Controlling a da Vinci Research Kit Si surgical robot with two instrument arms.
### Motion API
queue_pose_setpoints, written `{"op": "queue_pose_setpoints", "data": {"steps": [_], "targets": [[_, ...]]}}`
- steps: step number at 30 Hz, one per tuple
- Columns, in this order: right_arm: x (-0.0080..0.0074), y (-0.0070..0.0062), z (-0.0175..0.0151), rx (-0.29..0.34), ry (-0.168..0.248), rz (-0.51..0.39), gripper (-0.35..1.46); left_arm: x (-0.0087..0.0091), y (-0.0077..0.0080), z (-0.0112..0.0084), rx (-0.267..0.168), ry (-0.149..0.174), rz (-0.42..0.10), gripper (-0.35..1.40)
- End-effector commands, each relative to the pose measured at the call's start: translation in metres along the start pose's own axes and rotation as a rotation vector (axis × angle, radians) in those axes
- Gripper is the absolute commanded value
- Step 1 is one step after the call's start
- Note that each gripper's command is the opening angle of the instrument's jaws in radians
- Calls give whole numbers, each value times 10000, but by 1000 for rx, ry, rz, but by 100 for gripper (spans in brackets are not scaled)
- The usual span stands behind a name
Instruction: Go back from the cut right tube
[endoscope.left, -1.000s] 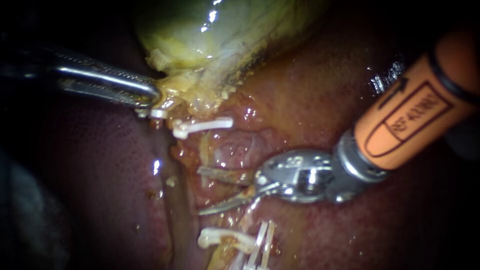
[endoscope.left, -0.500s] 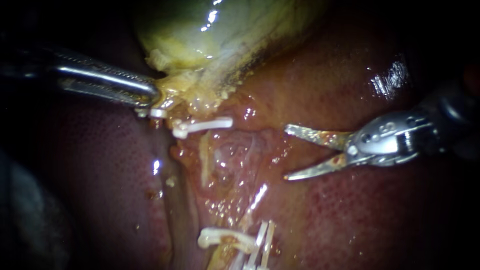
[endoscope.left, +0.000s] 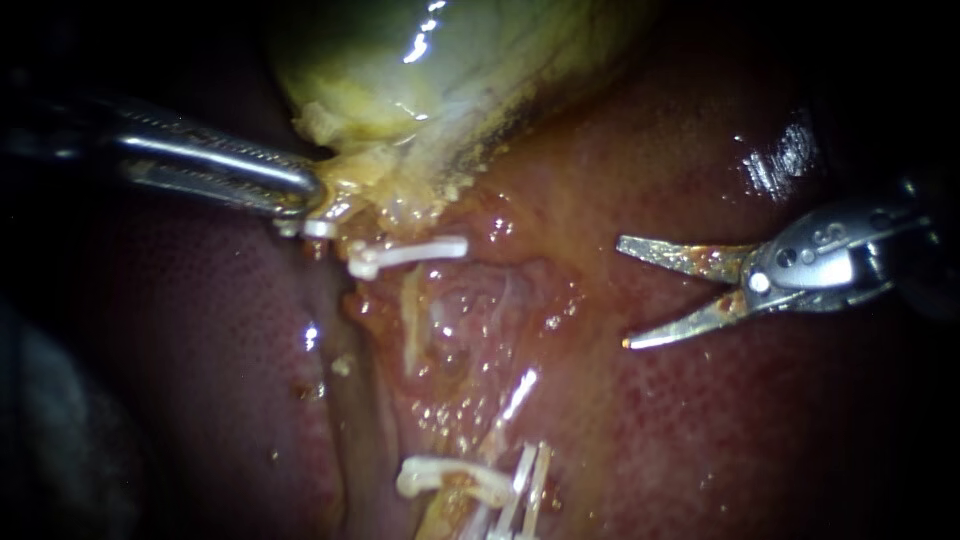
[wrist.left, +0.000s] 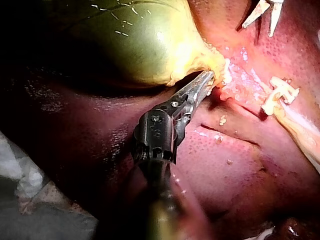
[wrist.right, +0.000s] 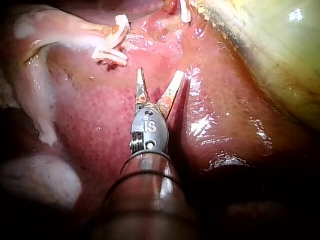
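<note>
- Below the gallbladder (endoscope.left: 430, 60), well clear of it and over bare liver (endoscope.left: 700, 440), our right instrument (endoscope.left: 625, 293) has both blades spread in a wide V. Nothing is between them. The blades carry orange-brown smears, and the shaft is lost in the dark.
- Right wrist view agrees: right instrument (wrist.right: 160, 71) gaping and empty, with the lower clips (wrist.right: 111, 47) just ahead of the tips, not touching.
- Our left instrument (endoscope.left: 305, 190) has its jaws pinched together on the yellow fringe at the gallbladder's lower edge.
- Left wrist view: left instrument (wrist.left: 207, 77) tips are buried in that fringe under the gallbladder (wrist.left: 140, 45), so we can't see how much tissue is in the bite.
- Tube stub (endoscope.left: 515, 392): a thin pale glistening strand further below the gallbladder, running down into the lower clips (endoscope.left: 450, 478). Its free end is hard to make out against wet tissue. We can't tell from this whether it's the right or the left tube.
- Upper clip (endoscope.left: 405, 252) lies just under the gallbladder's fringe, near the left jaws but apart from them.
- Lower clips are cut off by the frame edge, so the count is unclear.
</note>
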Motion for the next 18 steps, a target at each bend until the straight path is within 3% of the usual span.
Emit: {"op": "queue_pose_setpoints", "data": {"steps": [1,13,18], "targets": [[0,0,1,-1,0,-1,145,0,0,3,7,1,1,-35],[0,0,2,-1,-1,0,145,-16,-9,58,-18,-4,15,-35],[1,-1,2,-1,-1,0,145,-24,-16,69,-24,-3,3,-35]]}}
